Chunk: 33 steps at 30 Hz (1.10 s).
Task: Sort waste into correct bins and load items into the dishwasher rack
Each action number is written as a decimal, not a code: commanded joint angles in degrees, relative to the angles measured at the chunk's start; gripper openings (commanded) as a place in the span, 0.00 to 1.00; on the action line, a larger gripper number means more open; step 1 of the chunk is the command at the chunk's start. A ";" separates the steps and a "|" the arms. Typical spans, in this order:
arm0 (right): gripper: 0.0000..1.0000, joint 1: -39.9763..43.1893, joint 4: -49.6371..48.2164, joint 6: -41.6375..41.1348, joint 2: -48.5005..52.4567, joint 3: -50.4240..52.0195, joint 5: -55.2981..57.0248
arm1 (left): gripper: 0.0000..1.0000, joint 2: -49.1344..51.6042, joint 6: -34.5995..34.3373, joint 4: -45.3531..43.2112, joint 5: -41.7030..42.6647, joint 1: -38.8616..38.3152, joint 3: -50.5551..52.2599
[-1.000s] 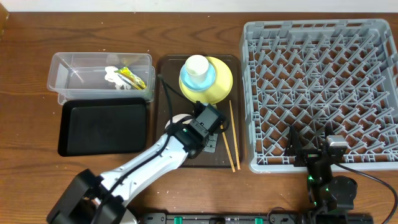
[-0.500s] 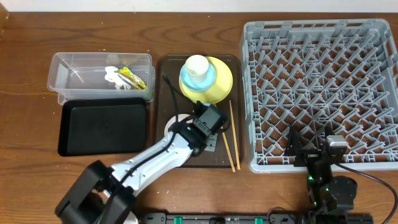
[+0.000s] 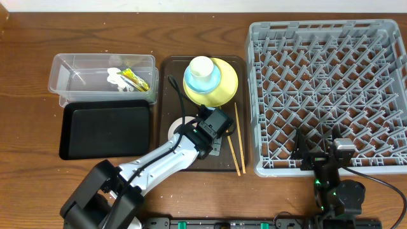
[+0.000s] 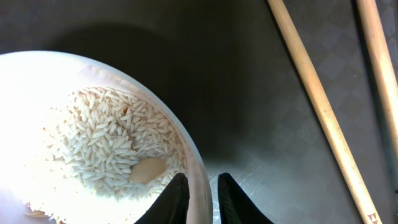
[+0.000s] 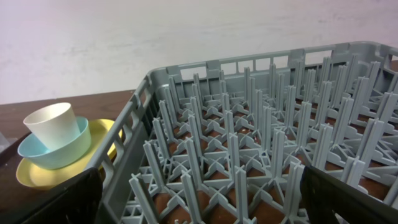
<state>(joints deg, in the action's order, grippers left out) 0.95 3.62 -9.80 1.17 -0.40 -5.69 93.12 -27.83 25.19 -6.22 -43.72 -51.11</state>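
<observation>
A white bowl (image 4: 25,81) holding rice crumbs (image 4: 93,143) sits on the brown serving tray (image 3: 166,83). My left gripper (image 4: 203,199) is closing on the bowl's right rim, one finger inside and one outside. Two chopsticks (image 4: 317,106) lie just right of it. In the overhead view the arm covers most of the bowl (image 3: 173,129). My right gripper (image 5: 199,202) stands open, empty, above the near-left corner of the grey dishwasher rack (image 3: 327,89). A white cup (image 3: 201,67) sits in the blue dish (image 3: 202,83) on the yellow plate (image 3: 227,86).
The clear tub (image 3: 76,67) at the left holds a white tissue (image 3: 116,79) and the snack wrapper (image 3: 133,79). The glossy black tray (image 3: 105,130) lies just in front of it. The rack's pegs (image 5: 249,155) are bare.
My left gripper's fingers have drawn closer together around the bowl's rim and the arm has shifted slightly. The right arm has not moved.
</observation>
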 commanded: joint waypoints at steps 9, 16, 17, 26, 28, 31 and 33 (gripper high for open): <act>0.99 0.57 0.24 0.87 0.02 0.09 0.11 | 0.06 -2.54 -0.33 0.22 -0.94 -0.02 -0.79; 0.99 0.57 0.22 0.85 0.02 0.09 0.11 | 0.06 -7.37 2.27 3.26 -0.92 0.15 -1.55; 0.99 0.59 0.22 0.87 0.02 0.09 0.09 | 0.06 -8.28 2.27 4.52 -0.92 0.44 -1.88; 0.99 0.57 0.24 0.87 0.02 0.09 0.09 | 0.06 -17.64 4.63 11.32 -0.90 7.58 -2.93; 0.99 0.57 0.24 0.87 0.02 0.09 0.09 | 0.06 -19.98 5.09 12.17 -0.90 9.75 -2.93; 0.99 0.57 0.22 0.87 0.02 0.09 0.09 | 0.06 -23.21 5.07 13.05 -0.90 13.68 -2.93; 0.99 0.57 0.24 0.87 0.02 0.09 0.11 | 0.07 -24.72 5.07 13.35 -0.90 16.48 -2.93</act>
<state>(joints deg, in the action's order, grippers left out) 0.95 3.62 -9.80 1.17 -0.40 -5.69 70.70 -23.88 38.09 -6.42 -30.48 -51.90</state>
